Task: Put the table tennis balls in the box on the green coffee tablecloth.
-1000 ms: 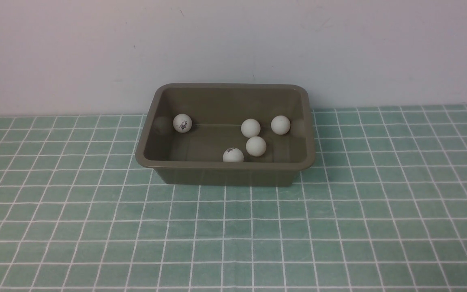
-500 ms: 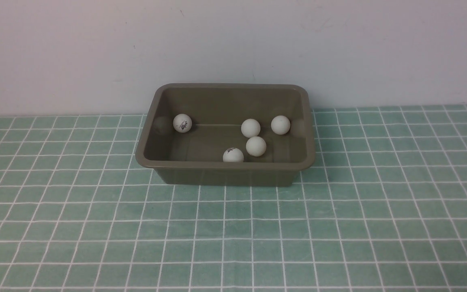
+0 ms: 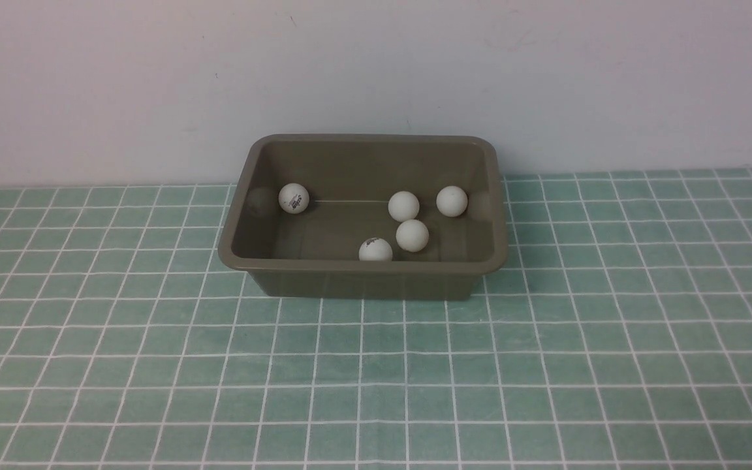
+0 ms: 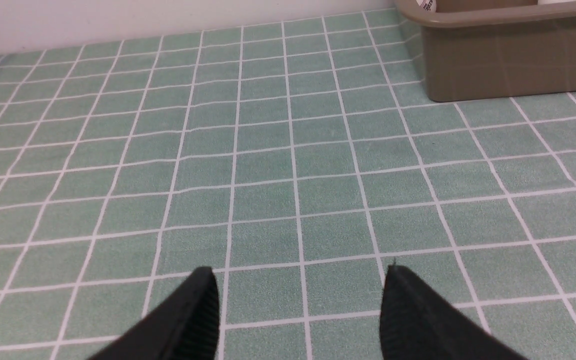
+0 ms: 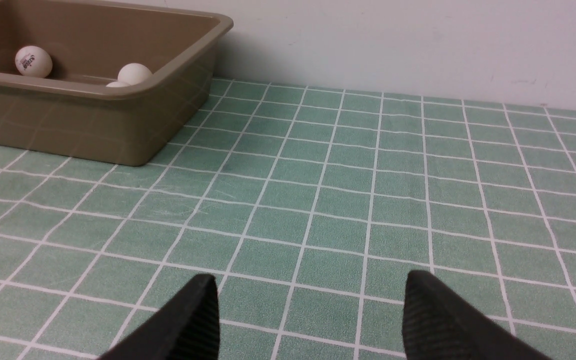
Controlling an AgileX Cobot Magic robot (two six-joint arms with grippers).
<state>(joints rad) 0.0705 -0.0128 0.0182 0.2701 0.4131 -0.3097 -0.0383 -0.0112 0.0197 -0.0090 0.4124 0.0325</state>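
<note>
Risk now looks small: a careless sweep by either arm could nudge the box [image 3: 363, 219] or tip it, spilling balls back onto the green coffee tablecloth [image 3: 376, 378]. Count: five table tennis balls [image 3: 412, 235], all inside the one box, which sits on the cloth near the wall. Two tools, left tool [image 4: 300, 312] and right tool [image 5: 310, 317], each with jaws apart, holding nothing, low over bare cloth

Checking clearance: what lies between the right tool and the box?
Only bare tablecloth between the open right tool and the box, seen in the right wrist view.
</note>
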